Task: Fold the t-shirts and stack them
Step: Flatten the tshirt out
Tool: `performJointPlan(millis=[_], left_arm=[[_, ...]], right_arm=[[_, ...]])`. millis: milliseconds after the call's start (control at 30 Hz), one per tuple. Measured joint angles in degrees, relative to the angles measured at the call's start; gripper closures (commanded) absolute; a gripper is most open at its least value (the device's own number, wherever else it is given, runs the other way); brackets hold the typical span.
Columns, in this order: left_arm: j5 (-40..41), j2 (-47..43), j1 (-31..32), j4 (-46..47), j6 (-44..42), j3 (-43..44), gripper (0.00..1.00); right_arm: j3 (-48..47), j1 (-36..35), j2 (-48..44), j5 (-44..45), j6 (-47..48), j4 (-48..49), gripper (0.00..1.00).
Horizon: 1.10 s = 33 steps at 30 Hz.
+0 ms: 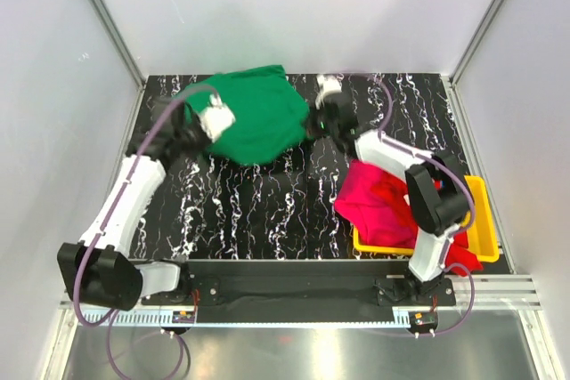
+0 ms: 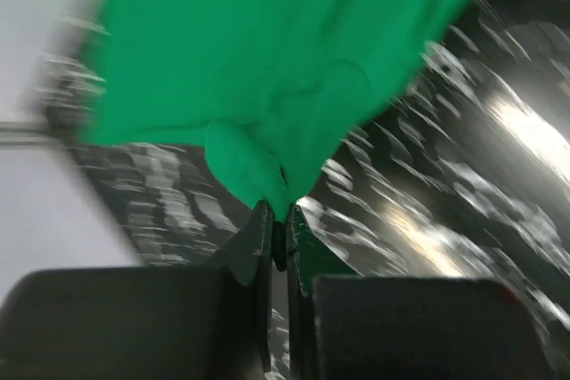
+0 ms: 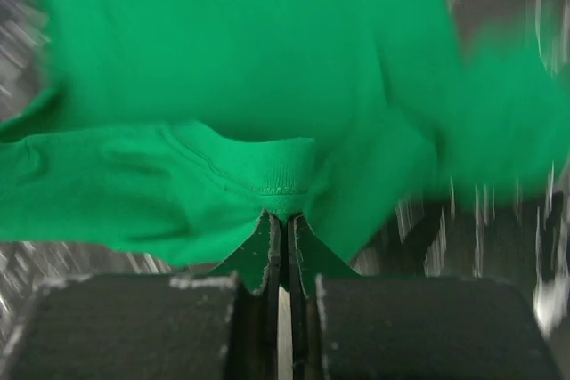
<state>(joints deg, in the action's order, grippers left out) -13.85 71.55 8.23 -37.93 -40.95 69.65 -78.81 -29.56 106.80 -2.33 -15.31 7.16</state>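
Observation:
The green t-shirt [image 1: 258, 113] hangs bunched between my two grippers over the far middle of the table. My left gripper [image 1: 207, 124] is shut on its left edge; in the left wrist view the green cloth [image 2: 285, 68] is pinched at the fingertips of the left gripper [image 2: 280, 213]. My right gripper [image 1: 313, 126] is shut on its right edge; the right wrist view shows the right gripper [image 3: 285, 218] shut on a stitched hem of the shirt [image 3: 223, 95]. A red shirt [image 1: 378, 198] and a magenta-pink one [image 1: 399, 220] lie heaped over the tray. No blue shirt is in view.
A yellow plastic tray [image 1: 482, 220] stands at the right near corner, partly under the red and pink cloth. The table [image 1: 258, 211] is black with white marbling. White walls with metal posts close in the back and sides.

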Motion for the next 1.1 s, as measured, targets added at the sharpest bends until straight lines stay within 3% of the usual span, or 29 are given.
performJointPlan(millis=[167, 267, 333, 367, 433, 467, 533, 567, 600, 633, 733, 833, 933, 1000, 1100], left_arm=[[-3.65, -2.38, 6.21, -5.90, -4.17, -13.55, 1.00], [-5.66, -4.44, 10.34, -9.79, -6.32, -18.27, 1.00], [-6.36, -5.25, 13.05, -11.58, -7.26, -20.46, 1.00], [-6.67, -5.40, 14.32, -12.46, -7.45, -21.35, 1.00], [-7.04, -5.46, 17.16, -13.68, -7.54, -22.84, 0.96], [-7.10, -5.46, 18.38, -14.01, -7.41, -23.28, 0.60], [-7.37, -5.46, 22.23, -15.19, -6.93, -23.65, 0.24], [-7.48, -5.46, 24.06, -15.56, -6.82, -23.65, 0.08], [-7.87, -5.44, 25.59, -16.02, -6.58, -23.58, 0.01], [-8.24, -5.42, 26.73, -17.00, -6.25, -23.23, 0.01], [-8.83, -5.38, 26.38, -19.58, -5.25, -19.71, 0.01], [-7.80, -4.50, 20.06, -16.44, -1.27, -13.42, 0.04], [0.11, 0.68, 13.33, -8.28, 5.57, -6.84, 0.14], [6.80, 6.75, 10.34, -2.73, 9.81, -2.47, 0.16], [13.88, 17.20, 5.99, 3.80, 14.78, 2.43, 0.13]], right_arm=[[19.63, -0.04, -8.98, 1.16, -8.13, -4.20, 1.00], [22.45, -0.48, -13.81, 0.74, -12.33, -9.14, 0.99], [22.45, -1.53, -15.96, 0.79, -14.38, -12.70, 0.93], [22.23, -2.32, -16.70, 0.79, -15.15, -14.91, 0.88], [22.03, -3.72, -17.73, 0.76, -16.57, -19.26, 0.56], [22.01, -4.13, -18.12, 0.76, -17.25, -21.14, 0.42], [21.77, -4.57, -19.06, 1.49, -17.64, -26.05, 0.18], [21.31, -4.57, -19.63, 2.38, -17.73, -28.57, 0.13], [20.39, -4.55, -20.24, 3.56, -17.35, -31.28, 0.10], [19.17, -4.48, -20.87, 4.92, -16.74, -33.35, 0.08], [12.39, -3.41, -22.14, 6.32, -14.69, -37.64, 0.11], [3.21, 0.00, -21.24, 6.34, -12.17, -38.27, 0.16], [-5.75, 3.54, -16.90, 7.61, -9.53, -38.32, 0.26], [-11.54, 5.11, -11.85, 9.31, -8.02, -38.38, 0.38], [-18.01, 7.43, -2.95, 11.06, -6.71, -38.71, 0.38]])
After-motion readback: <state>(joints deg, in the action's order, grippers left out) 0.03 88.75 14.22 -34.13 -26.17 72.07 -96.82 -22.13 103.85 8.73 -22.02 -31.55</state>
